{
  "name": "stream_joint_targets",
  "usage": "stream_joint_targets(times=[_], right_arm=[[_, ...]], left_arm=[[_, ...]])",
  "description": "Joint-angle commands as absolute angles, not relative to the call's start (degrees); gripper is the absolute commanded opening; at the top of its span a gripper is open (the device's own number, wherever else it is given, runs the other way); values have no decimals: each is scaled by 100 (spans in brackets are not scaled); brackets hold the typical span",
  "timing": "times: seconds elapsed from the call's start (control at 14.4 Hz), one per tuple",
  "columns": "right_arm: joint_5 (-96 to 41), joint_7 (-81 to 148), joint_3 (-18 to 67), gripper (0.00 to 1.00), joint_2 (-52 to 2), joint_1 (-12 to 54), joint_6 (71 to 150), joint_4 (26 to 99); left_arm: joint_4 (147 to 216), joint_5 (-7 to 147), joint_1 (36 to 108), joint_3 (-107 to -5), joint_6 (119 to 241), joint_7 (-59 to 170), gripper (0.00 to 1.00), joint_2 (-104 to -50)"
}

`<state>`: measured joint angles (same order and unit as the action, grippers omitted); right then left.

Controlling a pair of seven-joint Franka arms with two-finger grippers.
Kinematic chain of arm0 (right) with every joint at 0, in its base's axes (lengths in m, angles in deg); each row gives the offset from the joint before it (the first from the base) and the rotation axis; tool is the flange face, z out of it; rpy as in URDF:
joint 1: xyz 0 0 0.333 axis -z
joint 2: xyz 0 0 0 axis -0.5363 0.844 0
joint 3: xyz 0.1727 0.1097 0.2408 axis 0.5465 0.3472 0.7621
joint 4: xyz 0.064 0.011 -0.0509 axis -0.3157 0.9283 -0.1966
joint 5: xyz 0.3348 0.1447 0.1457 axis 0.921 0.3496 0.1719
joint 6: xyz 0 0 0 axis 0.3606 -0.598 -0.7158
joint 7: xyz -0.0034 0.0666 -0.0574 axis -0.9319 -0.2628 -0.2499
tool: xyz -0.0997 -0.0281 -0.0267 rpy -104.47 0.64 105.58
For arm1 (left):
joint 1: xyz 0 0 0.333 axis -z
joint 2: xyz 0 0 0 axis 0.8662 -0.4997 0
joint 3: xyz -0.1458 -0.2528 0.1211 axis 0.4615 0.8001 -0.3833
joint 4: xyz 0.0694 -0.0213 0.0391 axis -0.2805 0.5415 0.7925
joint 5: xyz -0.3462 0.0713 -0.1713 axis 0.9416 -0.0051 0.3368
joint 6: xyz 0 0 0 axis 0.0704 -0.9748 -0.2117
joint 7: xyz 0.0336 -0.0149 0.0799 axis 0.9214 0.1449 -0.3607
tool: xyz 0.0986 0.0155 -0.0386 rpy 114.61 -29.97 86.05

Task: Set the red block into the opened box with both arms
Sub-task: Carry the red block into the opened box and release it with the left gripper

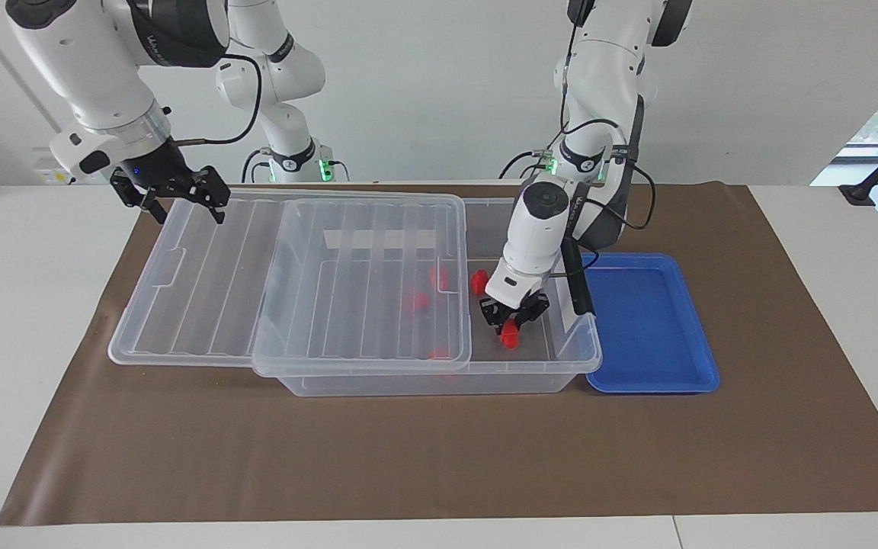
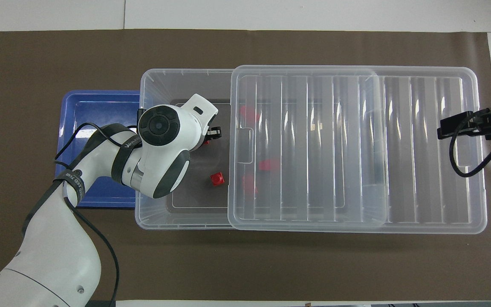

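The clear box (image 1: 576, 358) (image 2: 143, 213) stands with its ribbed lid (image 1: 203, 267) (image 2: 356, 149) slid toward the right arm's end, so the part toward the left arm's end is uncovered. My left gripper (image 1: 511, 324) reaches down into that uncovered part, shut on a red block (image 1: 510, 334) held low at the box floor. From overhead the wrist hides nearly all of that gripper (image 2: 209, 138). Another red block (image 1: 479, 280) (image 2: 217, 179) lies loose on the floor nearby, and several more show through the lid. My right gripper (image 1: 176, 200) (image 2: 458, 128) waits open over the lid's outer end.
A shallow blue tray (image 1: 648, 328) (image 2: 92, 115) sits against the box at the left arm's end. Brown paper (image 1: 408, 457) covers the table. The right arm's green-lit base (image 1: 286, 152) stands by the robots' edge.
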<state>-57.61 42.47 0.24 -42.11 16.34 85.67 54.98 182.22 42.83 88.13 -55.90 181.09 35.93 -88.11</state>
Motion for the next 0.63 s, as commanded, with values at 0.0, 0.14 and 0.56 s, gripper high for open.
stream_joint_targets(times=[0.0,0.14,0.56], right_arm=[[-5794,4343,54,100,-4316,1679,8530,5594],[-5794,4334,54,100,-4316,1679,8530,5585],[-5794,4334,54,100,-4316,1679,8530,5585]], left_arm=[[18162,4160,8797,-5620,18262,3540,100,-8751],[18188,4160,8779,-5620,18078,3531,100,-8497],[18031,4178,8771,-5637,16375,3566,100,-7372]])
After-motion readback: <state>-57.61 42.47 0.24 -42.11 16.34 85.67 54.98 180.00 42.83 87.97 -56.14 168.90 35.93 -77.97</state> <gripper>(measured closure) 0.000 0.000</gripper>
